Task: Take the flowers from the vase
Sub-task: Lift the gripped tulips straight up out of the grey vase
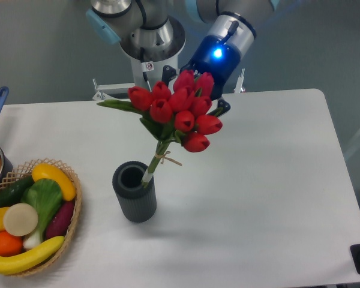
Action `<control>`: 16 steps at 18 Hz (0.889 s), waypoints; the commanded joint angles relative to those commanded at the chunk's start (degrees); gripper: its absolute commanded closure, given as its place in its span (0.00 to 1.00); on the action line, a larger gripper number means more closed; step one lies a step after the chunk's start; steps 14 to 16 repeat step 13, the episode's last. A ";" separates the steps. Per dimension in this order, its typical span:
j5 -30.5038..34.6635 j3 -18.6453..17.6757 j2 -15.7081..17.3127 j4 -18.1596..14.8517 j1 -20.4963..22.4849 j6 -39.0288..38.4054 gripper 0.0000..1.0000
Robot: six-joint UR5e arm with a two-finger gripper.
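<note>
The flowers hang tilted above and to the right of the vase, their stem ends at its rim on the right side. The gripper sits behind the red buds, closed on the bunch. A wicker basket of produce lies left of the vase.

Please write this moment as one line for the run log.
gripper: shut on flowers | flowers: lifted, tilted, stem ends at vase rim | vase: upright on table | phase: extracting
</note>
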 joint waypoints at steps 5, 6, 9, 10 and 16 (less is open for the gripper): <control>-0.18 2.29 -0.44 0.00 0.09 -2.03 0.61; -0.18 2.81 -0.70 0.00 0.00 -2.03 0.61; -0.09 2.91 -0.79 0.00 0.00 -1.85 0.61; -0.09 2.91 -0.79 0.00 0.09 -1.76 0.61; -0.09 2.91 -0.79 0.00 -0.09 -1.59 0.61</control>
